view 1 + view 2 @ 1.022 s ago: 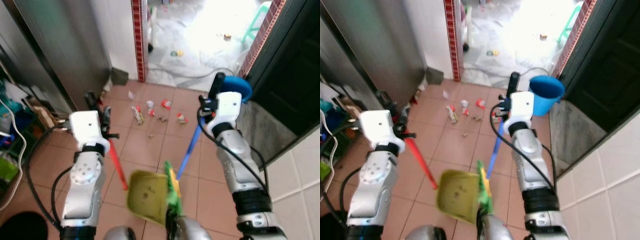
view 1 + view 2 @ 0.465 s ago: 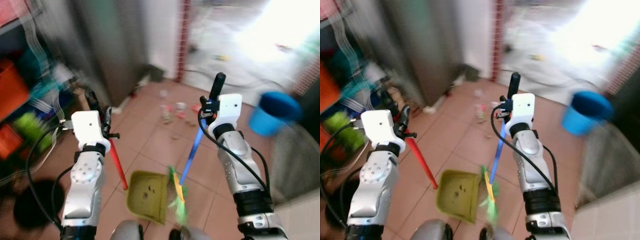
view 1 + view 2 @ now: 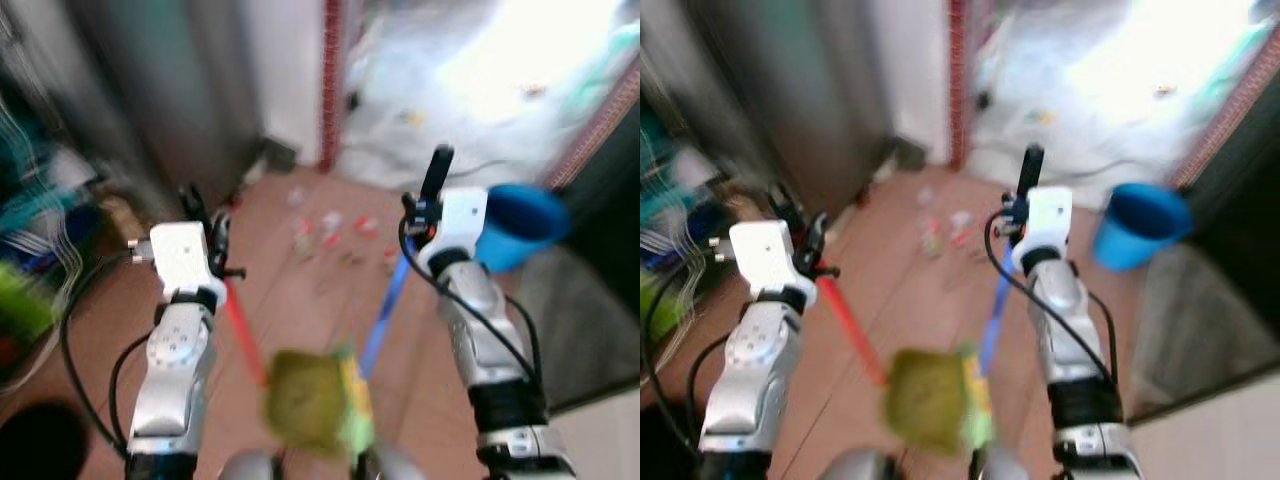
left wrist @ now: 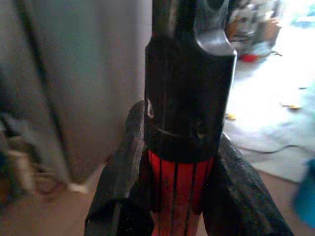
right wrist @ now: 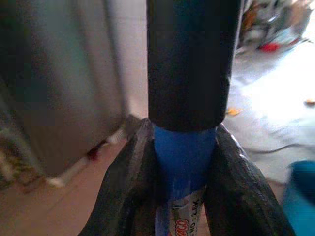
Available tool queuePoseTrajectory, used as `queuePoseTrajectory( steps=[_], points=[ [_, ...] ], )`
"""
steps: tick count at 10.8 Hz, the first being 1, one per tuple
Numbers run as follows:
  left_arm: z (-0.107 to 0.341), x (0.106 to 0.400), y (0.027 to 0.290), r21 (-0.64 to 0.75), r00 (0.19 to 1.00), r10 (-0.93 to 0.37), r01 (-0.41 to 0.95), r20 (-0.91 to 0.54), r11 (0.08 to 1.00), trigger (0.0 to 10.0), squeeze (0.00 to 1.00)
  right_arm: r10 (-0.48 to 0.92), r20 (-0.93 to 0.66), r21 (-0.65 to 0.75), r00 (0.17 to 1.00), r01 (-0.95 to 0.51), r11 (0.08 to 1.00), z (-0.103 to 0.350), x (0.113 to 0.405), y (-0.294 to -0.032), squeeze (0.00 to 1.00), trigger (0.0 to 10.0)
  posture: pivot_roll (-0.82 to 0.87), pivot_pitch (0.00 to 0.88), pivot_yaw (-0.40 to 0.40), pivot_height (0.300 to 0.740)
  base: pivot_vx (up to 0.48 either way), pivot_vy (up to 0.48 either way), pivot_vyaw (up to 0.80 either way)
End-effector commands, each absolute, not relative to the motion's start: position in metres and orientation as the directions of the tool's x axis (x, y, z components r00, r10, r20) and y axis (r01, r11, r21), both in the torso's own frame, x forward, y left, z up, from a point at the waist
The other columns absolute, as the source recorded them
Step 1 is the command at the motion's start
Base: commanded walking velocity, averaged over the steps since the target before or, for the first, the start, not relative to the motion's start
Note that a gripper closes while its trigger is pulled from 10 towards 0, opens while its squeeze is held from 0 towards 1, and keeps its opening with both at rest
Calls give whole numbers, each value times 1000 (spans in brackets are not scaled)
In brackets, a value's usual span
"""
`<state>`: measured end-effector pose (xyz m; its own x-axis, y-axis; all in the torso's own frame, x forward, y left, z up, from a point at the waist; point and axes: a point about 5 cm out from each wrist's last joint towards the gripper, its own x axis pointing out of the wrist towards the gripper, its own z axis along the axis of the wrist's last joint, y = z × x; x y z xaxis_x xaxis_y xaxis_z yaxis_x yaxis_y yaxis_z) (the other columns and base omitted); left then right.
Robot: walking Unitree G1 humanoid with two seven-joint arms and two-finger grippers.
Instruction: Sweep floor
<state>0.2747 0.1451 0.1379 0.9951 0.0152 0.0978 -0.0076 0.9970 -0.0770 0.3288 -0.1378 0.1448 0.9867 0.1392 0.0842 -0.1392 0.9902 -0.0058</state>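
Two pincers are at work, each clenched on a long handle. The left pincer grips the red ribbed handle with a black cap of the yellow-green plastic dustpan; the right pincer grips the blue broom handle with a black grip sleeve.

The wrist views give what the head views cannot: both black fingers pressed against each shaft, the left ones against the red ribs just below the black cap, the right ones against the blue shaft just below the black sleeve, where a printed label shows. The head views are blurred, yet they show what the wrist views lack: the lower ends of both tools. The red handle slants from the left pincer down to the dustpan, which is low near the robot's body; the blue handle slants from the right pincer to the green-and-yellow broom bristles, just beside the dustpan.

Several small scraps of red and white litter lie on the terracotta tiled floor ahead of both pincers, between them and the doorway; their exact count is lost in the blur. One blue plastic bucket stands just beyond the right pincer. A grey metal cabinet stands at the left.
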Motion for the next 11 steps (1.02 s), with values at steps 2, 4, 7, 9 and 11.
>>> queuePoseTrajectory(
  steps=[2, 4, 7, 9, 11],
  points=[
    [148, 275, 152, -68, 990, 41, -32, 135, 997, 10000, 0, 163, 119, 11, 980, -165, 986, 152, 329, -129, 0, 10000, -16, 123, 25, 740, 294, 377, -800],
    [146, 276, 151, -90, 992, 15, -4, 124, 996, 10000, 0, 162, 115, 18, 980, -165, 986, 151, 330, -127, 0, 10000, -10, 124, 28, 740, 268, 398, -800],
    [148, 276, 151, -66, 992, 7, 1, 127, 998, 10000, 0, 160, 117, 23, 980, -164, 986, 151, 329, -125, 0, 10000, -6, 119, 33, 740, 260, 405, -800],
    [149, 277, 153, -73, 991, 8, 2, 133, 997, 10000, 0, 141, 118, 5, 983, -143, 990, 151, 329, -127, 0, 10000, -4, 120, 34, 740, 247, 412, -653],
    [150, 276, 152, -67, 991, 11, -3, 130, 998, 10000, 0, 152, 139, 22, 978, -157, 987, 154, 329, -126, 0, 10000, -2, 115, 32, 740, 122, 420, 0]
  ],
)
